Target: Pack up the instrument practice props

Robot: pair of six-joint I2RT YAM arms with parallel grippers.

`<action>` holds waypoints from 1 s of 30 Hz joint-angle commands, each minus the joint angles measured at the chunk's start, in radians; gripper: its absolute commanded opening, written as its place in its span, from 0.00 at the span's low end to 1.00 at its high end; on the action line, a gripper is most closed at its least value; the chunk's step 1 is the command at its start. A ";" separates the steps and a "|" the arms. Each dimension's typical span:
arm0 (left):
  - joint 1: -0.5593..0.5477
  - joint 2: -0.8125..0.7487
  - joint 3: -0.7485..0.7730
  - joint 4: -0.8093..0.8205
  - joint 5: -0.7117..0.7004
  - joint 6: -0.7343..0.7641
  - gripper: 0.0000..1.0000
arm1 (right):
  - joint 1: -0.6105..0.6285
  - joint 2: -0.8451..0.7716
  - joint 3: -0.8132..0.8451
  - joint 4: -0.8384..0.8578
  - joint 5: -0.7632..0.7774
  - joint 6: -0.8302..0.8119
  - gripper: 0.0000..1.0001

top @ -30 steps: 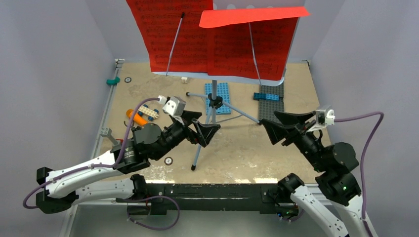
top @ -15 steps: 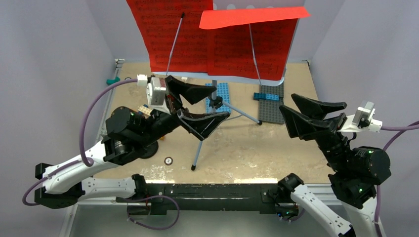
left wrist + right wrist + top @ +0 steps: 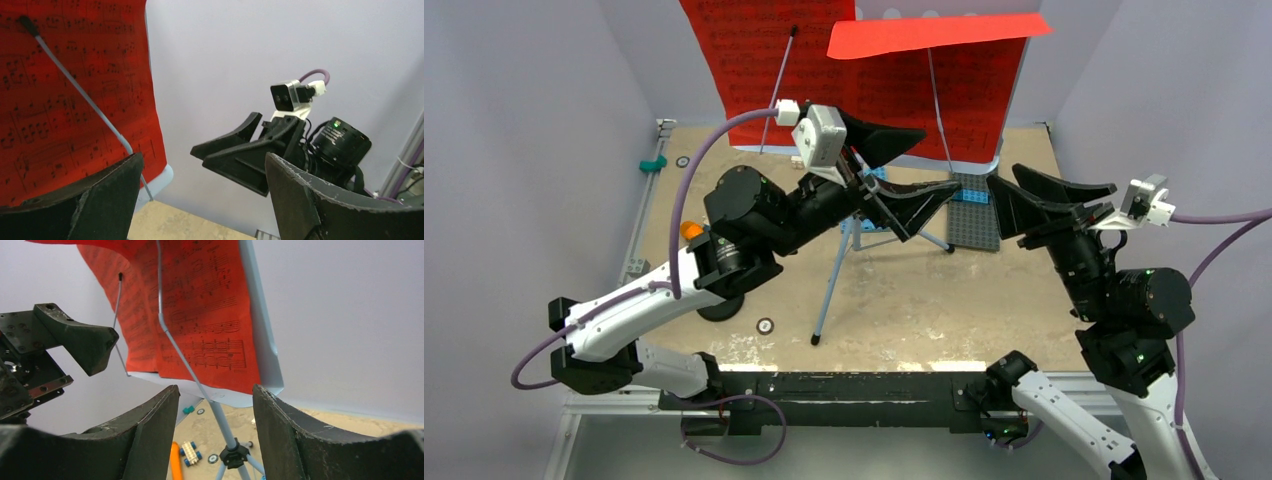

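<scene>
The pale-blue music stand rises on grey tripod legs at mid-table, its hub low between my right fingers' view. Red sheet-music pages cover its desk, held by thin wire arms, and one page lies bent over the top. My left gripper hangs open just under the desk's lower edge, holding nothing. My right gripper is open too, raised to the stand's right and pointing at it. The orange microphone peeks out behind the left arm, with its black base near the left edge.
A grey studded plate carrying a blue brick lies right of the stand, and a blue plate is partly hidden by the left gripper. A small wheeled car sits beside the microphone. A teal piece lies far left. Walls close three sides.
The left arm has lifted up and right to the stand's desk edge. The right gripper has risen and its jaws have narrowed a little.
</scene>
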 commanded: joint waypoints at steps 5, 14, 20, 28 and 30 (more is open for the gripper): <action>0.071 0.067 0.127 -0.019 -0.097 -0.047 0.90 | -0.004 0.048 0.060 0.025 0.037 -0.050 0.59; 0.114 0.084 0.142 -0.027 -0.077 -0.126 0.86 | -0.005 0.162 0.213 -0.127 0.048 0.007 0.55; 0.125 0.096 0.157 -0.035 -0.062 -0.136 0.86 | -0.005 0.194 0.234 -0.157 0.072 0.015 0.54; 0.131 0.106 0.169 -0.031 -0.048 -0.135 0.85 | -0.008 0.230 0.255 -0.182 0.086 0.001 0.52; 0.131 0.112 0.176 -0.034 -0.043 -0.134 0.85 | -0.009 0.236 0.252 -0.180 0.077 0.001 0.50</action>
